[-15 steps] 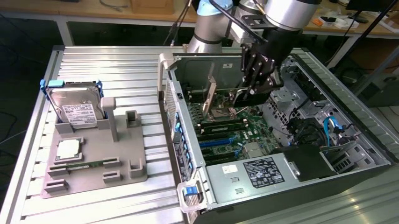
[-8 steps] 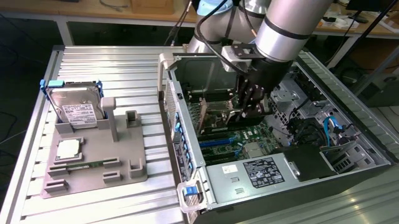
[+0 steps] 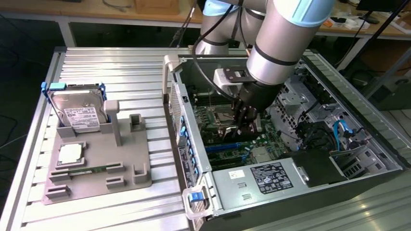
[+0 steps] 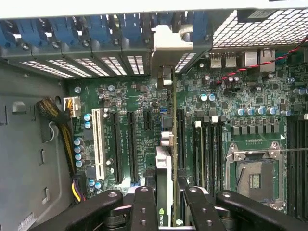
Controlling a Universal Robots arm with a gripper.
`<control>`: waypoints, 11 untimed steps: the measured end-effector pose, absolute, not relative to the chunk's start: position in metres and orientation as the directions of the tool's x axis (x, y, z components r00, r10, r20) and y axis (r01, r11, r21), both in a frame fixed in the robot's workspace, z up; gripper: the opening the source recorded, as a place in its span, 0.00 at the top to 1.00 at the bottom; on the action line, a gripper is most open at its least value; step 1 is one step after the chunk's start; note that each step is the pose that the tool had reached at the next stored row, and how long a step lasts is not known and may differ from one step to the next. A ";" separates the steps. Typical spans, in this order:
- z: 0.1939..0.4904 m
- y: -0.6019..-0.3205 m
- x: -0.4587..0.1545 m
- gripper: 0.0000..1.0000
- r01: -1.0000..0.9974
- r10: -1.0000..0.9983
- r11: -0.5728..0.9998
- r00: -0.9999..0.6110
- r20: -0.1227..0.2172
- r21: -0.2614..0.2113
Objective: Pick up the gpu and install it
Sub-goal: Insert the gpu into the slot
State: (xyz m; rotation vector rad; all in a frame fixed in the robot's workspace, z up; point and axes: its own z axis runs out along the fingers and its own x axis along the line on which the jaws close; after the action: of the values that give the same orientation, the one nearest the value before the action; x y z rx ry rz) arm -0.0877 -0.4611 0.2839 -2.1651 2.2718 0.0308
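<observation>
One arm [image 3: 282,43] reaches down into one open computer case [image 3: 183,130] lying on its side on the ribbed bench [image 3: 109,62]. The claw [image 4: 166,214] is narrow, its fingers [image 4: 144,207] clamped on the gpu [image 4: 163,178], which stands on edge over the green board. The card sits between long black slots, just beside one on each side, with little free room around it. One white slot [image 4: 97,144] lies farther out, and one empty processor socket [image 4: 255,175] lies on the other side. A small green logo shows on the card's edge; its lettering reads NVIDIA. Outside the case, well apart, one hard drive [image 3: 80,113] with blue handles stands in a grey holder [image 3: 96,159]. The power supply [image 3: 266,175] carries a white label, unreadable.
</observation>
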 end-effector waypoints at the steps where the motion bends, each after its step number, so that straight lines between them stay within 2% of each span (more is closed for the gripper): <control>1: 0.284 -0.461 -0.088 0.73 -0.999 -0.999 0.048 -0.048 -0.016 0.010; 11: 0.283 -0.463 -0.091 0.73 -0.999 -0.999 0.048 -0.048 -0.017 -0.003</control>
State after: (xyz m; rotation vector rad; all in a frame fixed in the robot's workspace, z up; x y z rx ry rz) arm -0.0911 -0.4626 0.2828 -2.1581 2.2640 0.0149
